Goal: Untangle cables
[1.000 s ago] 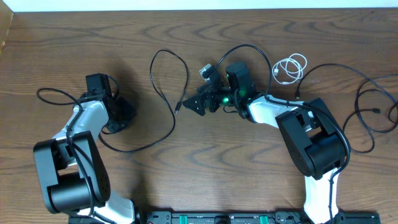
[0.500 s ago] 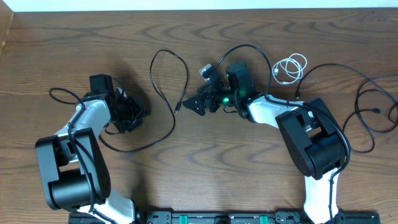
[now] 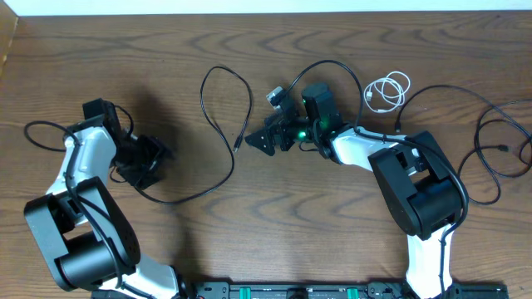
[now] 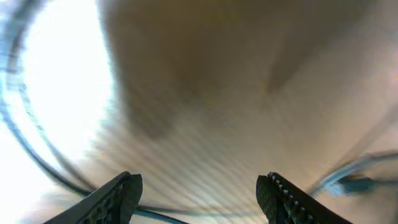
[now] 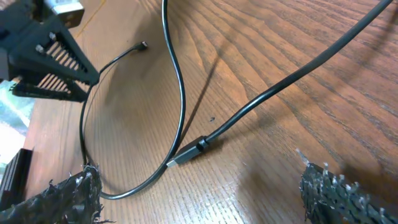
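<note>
**Left arm swung outward; cables lie loose on counter**

Moved since the earlier overhead frame: left arm point(image 3: 79, 158) has swung toward the left edge of the counter point(image 3: 332, 249), carrying the left end effector point(image 4: 199, 183) away from the centre. Right arm point(image 3: 357, 148) and all cables unchanged.

- **Left end effector:** fingers point(image 4: 121, 193) apart, nothing pinched between them. Its wrist view is blurred; a thin dark cord runs just below the tips.
- **Right end effector** point(image 5: 199, 186)**:** fingers wide apart, empty, low over mid-counter.
- **Thin black cable** point(image 5: 183, 106)**:** one open loop mid-counter, between the two arms. Its small plug point(image 5: 142, 45) lies ahead of the right end effector; the far end trails toward the left end effector.
- **Second black cable:** its plug end point(image 5: 198, 145) lies touching or just beside the thin cable's loop; which, cannot tell.
- **White cable** point(image 3: 388, 90)**:** small coil behind the right arm, apart from the black ones.
- **Further black cables** point(image 3: 502, 149)**:** loose loops at the right edge.

Handling, as judged: light, limp and smooth-sheathed, so likely to sag and drag rather than hold shape. Best taken on the cord just behind a plug, where the stiffer moulding resists slipping, then drawn gently along the counter. Mid-loop grips risk tightening crossings.
</note>
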`<move>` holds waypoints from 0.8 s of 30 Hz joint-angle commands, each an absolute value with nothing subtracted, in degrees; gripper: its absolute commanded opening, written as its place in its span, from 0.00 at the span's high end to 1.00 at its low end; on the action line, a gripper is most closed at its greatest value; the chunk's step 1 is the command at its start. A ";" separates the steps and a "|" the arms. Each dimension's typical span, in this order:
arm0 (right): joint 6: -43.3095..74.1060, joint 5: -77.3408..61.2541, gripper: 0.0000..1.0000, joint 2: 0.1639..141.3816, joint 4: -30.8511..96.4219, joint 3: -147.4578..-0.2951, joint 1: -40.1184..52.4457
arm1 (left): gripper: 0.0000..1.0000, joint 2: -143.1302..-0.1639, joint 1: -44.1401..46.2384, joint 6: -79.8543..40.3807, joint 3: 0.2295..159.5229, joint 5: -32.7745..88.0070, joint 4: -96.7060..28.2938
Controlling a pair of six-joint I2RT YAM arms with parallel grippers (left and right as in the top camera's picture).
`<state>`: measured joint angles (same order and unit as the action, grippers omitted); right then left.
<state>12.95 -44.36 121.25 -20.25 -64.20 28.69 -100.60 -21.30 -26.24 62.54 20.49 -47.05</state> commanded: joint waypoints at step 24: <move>11.90 -41.93 0.01 121.97 -21.23 -63.92 29.08 | 0.44 -99.96 -21.78 -30.61 47.70 11.25 -35.81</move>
